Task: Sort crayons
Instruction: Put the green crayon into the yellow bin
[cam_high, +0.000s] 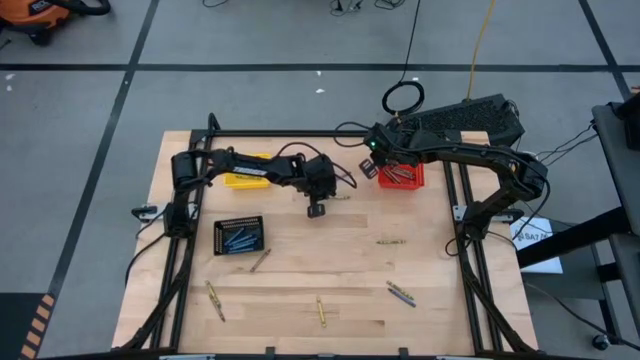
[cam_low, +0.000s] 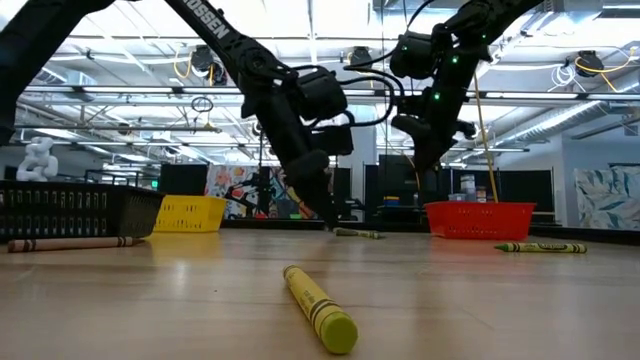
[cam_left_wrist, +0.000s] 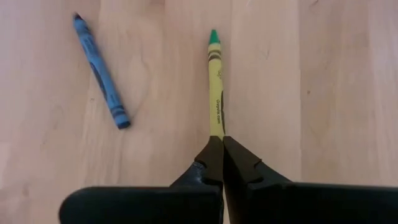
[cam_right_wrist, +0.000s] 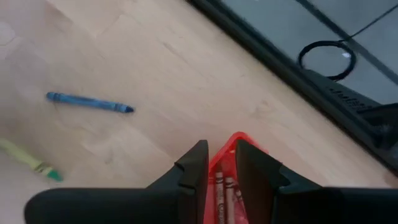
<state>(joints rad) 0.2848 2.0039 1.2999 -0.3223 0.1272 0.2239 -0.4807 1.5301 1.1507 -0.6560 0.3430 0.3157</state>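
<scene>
Wooden surface (cam_high: 330, 270) carries three baskets along the far half: black one (cam_high: 240, 236) with blue crayons inside at left, yellow one (cam_high: 246, 172) under the left arm, red one (cam_high: 401, 176) with reddish crayons at right. Left hand (cam_left_wrist: 222, 144) is down at the surface mid-table, fingers pinched tight on the butt end of a yellow-wrapped, green-tipped crayon (cam_left_wrist: 216, 87) lying flat, a blue crayon (cam_left_wrist: 99, 72) loose beside it. Right hand (cam_right_wrist: 221, 158) hovers over the red basket, fingers part-way apart and empty; other loose crayons (cam_high: 320, 310) lie scattered on the near half.
</scene>
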